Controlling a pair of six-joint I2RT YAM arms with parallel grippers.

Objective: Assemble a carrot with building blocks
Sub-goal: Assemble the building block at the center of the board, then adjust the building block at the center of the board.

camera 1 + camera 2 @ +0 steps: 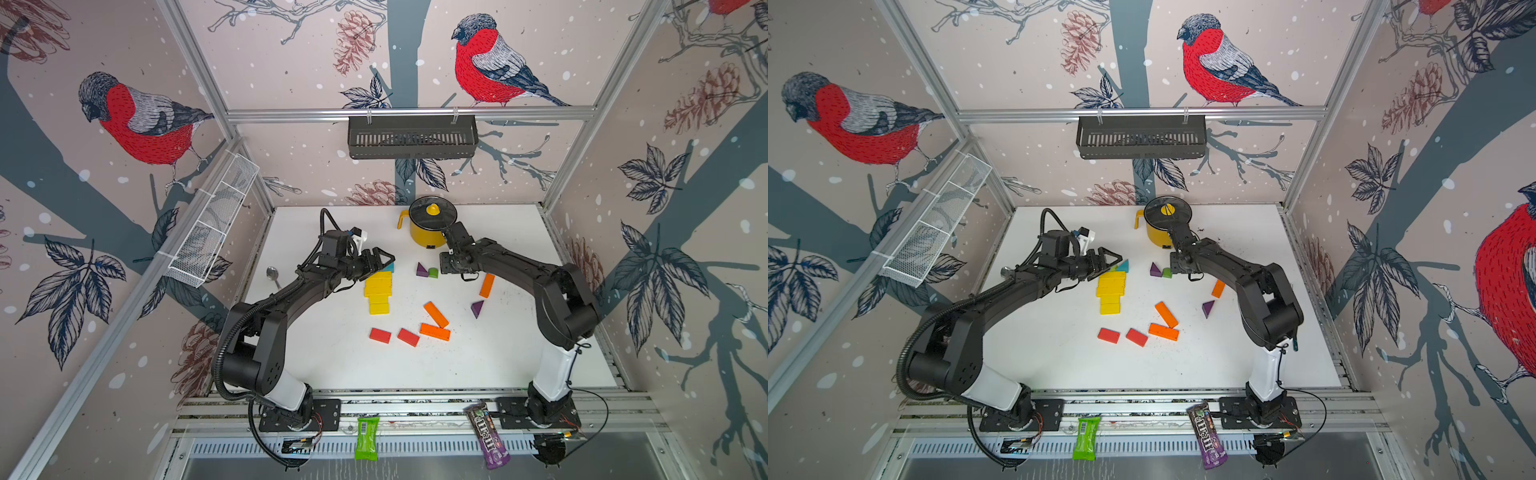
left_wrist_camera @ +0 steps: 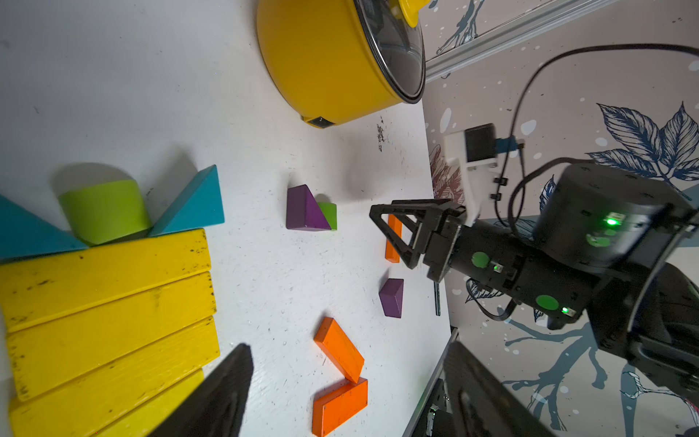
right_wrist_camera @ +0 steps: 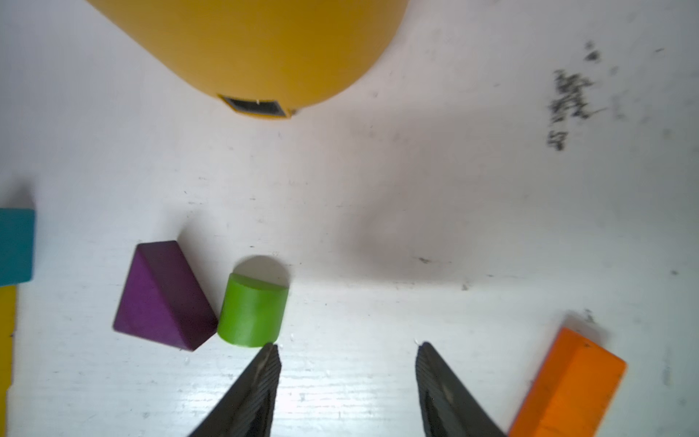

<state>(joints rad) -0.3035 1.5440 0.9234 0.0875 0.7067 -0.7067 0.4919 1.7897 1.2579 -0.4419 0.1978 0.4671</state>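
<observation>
Right end effector (image 3: 348, 346) jaws apart, nothing held; green cylinder block (image 3: 252, 310) just beside one fingertip. Left end effector (image 2: 348, 346) parted, empty.

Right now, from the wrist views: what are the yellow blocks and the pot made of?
Yellow blocks: probably painted wood, matte paint scuffed dark along edges. Pot: smooth yellow shell, coated metal or plastic, unclear. Its lid: see-through, glass-like, dark rim.

The near strip of the surface (image 1: 324, 365) lies bare, on this side of the red blocks (image 1: 380, 335), and a clear lane runs between the yellow stack (image 1: 378, 291) and the purple triangle (image 1: 421, 270). The yellow pot (image 1: 424, 239) blocks the far middle, near the right end effector (image 3: 348, 346).
</observation>
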